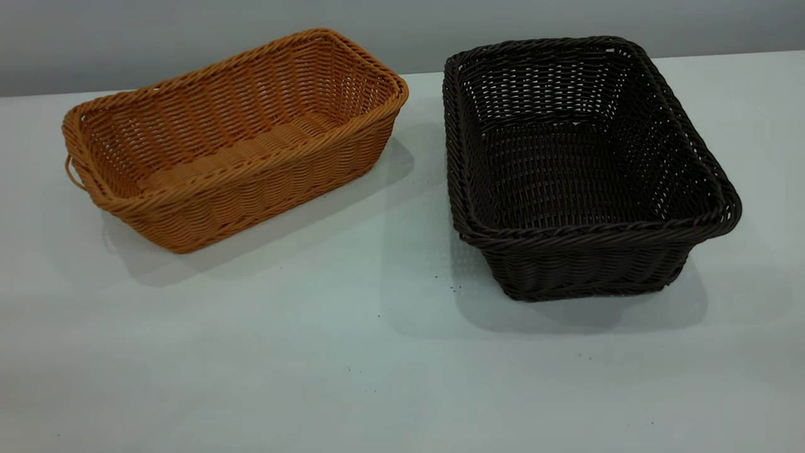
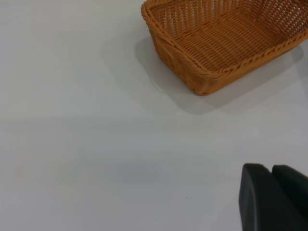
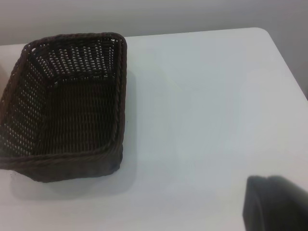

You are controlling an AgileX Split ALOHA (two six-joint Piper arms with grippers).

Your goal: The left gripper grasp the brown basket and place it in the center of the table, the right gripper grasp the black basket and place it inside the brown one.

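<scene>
The brown basket [image 1: 233, 138] stands empty on the white table [image 1: 352, 352] at the left, its loop handle at its left end. It also shows in the left wrist view [image 2: 226, 41]. The black basket [image 1: 578, 163] stands empty at the right, apart from the brown one, and shows in the right wrist view [image 3: 67, 106]. Neither arm shows in the exterior view. The left gripper [image 2: 272, 168] hangs over bare table, well short of the brown basket, fingers together and empty. The right gripper [image 3: 269, 179] hangs over bare table beside the black basket, fingers together and empty.
A grey wall runs behind the table's far edge. The table's rounded far corner [image 3: 262, 31] and side edge show in the right wrist view. Bare tabletop lies between the baskets and in front of them, with a few dark specks [image 1: 453, 288].
</scene>
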